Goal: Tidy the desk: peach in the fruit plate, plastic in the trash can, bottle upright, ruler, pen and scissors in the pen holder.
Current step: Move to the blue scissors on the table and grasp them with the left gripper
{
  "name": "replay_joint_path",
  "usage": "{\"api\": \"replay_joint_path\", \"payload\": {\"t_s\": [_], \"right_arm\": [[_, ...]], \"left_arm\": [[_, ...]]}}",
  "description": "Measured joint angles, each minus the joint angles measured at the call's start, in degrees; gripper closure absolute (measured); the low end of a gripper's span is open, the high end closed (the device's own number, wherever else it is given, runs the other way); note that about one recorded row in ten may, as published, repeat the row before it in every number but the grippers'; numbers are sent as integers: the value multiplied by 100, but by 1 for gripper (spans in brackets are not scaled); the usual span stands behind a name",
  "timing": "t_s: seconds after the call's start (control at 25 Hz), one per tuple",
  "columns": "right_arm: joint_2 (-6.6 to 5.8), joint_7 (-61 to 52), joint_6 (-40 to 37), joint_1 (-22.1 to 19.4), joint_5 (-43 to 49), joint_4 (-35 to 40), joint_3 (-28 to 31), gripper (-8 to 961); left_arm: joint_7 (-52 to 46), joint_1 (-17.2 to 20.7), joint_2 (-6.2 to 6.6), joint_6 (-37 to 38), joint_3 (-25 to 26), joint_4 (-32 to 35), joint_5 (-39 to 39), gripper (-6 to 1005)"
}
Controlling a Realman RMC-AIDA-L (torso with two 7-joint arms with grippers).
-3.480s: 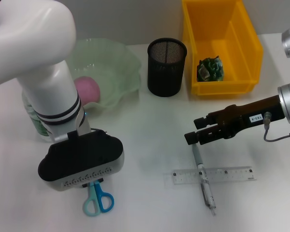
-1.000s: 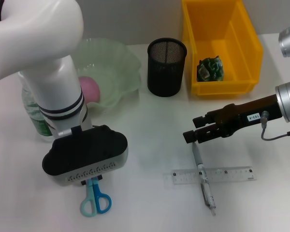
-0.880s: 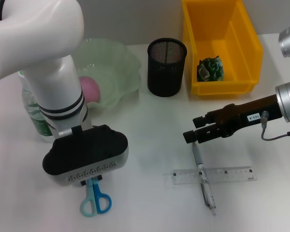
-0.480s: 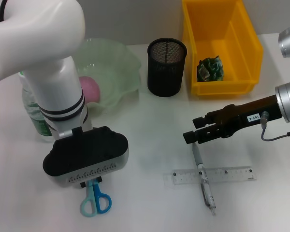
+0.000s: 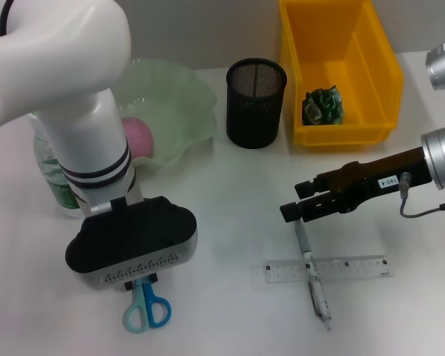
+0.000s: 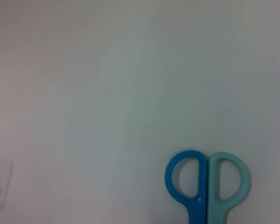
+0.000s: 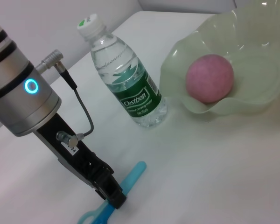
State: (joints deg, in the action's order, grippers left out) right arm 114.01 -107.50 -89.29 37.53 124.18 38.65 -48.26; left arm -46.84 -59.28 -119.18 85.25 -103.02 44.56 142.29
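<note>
Left gripper [image 7: 113,196] barely shifted, bottle [image 7: 126,79] labelled "Cestbon"

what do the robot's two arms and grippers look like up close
The left arm is a bulky glossy white shell with black bands near the wrist, ending in a black and grey camera housing. Its left gripper is slim and black, below a silver cylinder with a glowing blue ring and a thin grey cable. The right gripper is dark brown-black, with a small white label, a grey cable and a silver wrist.
</note>
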Motion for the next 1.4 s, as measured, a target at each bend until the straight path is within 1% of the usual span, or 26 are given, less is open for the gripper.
{"api": "replay_joint_path", "payload": {"t_s": [1.2, 1.4], "right_arm": [[16, -26, 8, 18, 0, -6, -9, 145], [14, -35, 2, 18, 0, -6, -8, 145]], "left_arm": [[17, 4, 0, -63, 2, -57, -61, 708], [14, -3, 1, -55, 2, -74, -63, 754]]}}
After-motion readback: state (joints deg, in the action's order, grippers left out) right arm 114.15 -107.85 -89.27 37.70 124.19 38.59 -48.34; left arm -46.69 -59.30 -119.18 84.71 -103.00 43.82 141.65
